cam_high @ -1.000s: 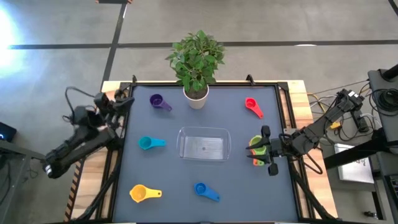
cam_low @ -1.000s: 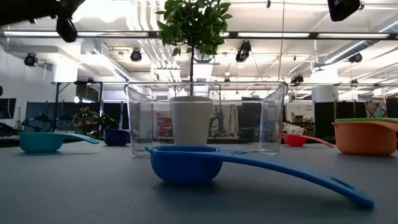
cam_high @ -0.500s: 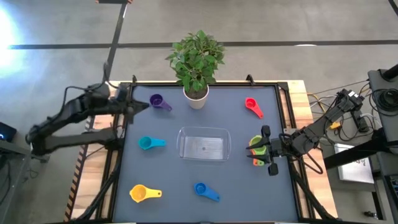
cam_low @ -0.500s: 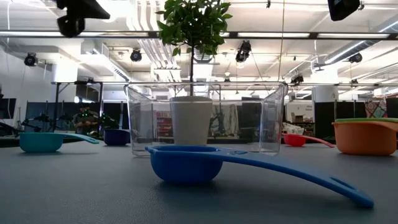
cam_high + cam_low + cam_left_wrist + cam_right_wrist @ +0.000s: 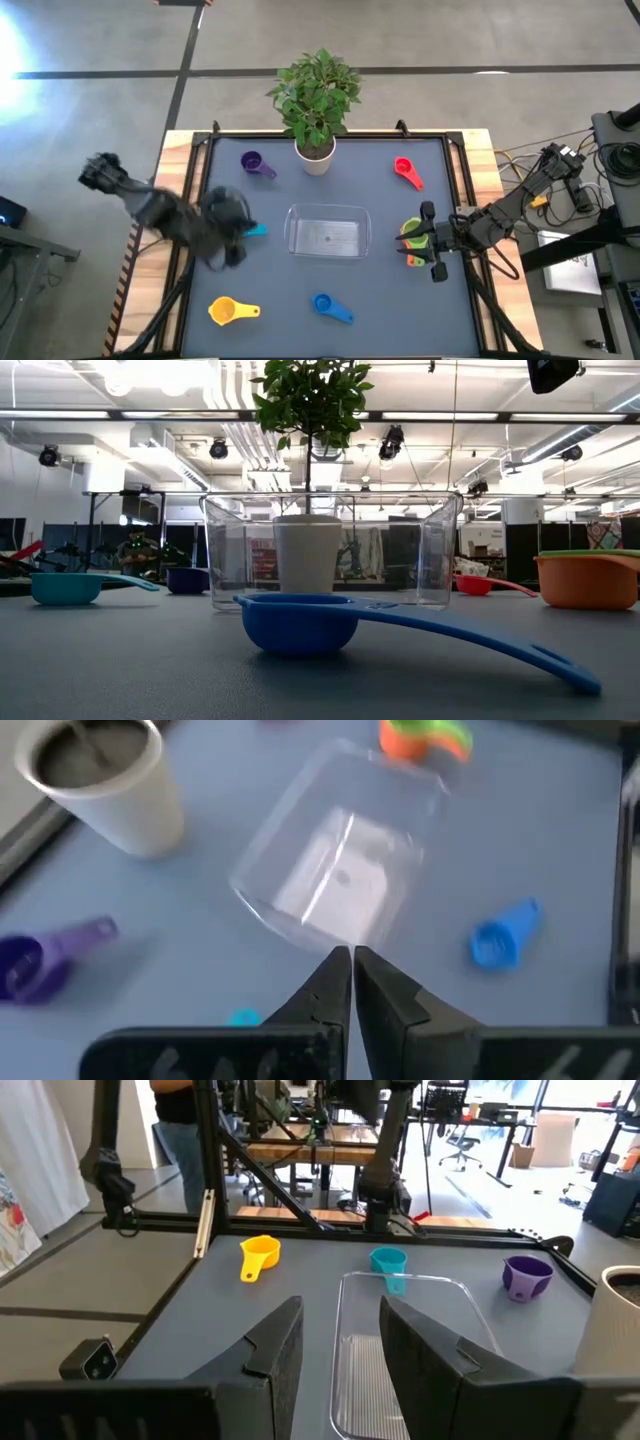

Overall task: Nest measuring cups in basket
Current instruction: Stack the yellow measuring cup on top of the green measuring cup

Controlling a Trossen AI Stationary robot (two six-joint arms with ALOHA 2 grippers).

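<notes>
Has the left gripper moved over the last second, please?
Yes. The left gripper has swung over from near the purple cup and is now over the teal cup, left of the basket.

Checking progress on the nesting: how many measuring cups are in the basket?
0. The basket is empty. Purple, red, teal, yellow and blue cups lie around it; green and orange sit stacked by the right tool.
</notes>
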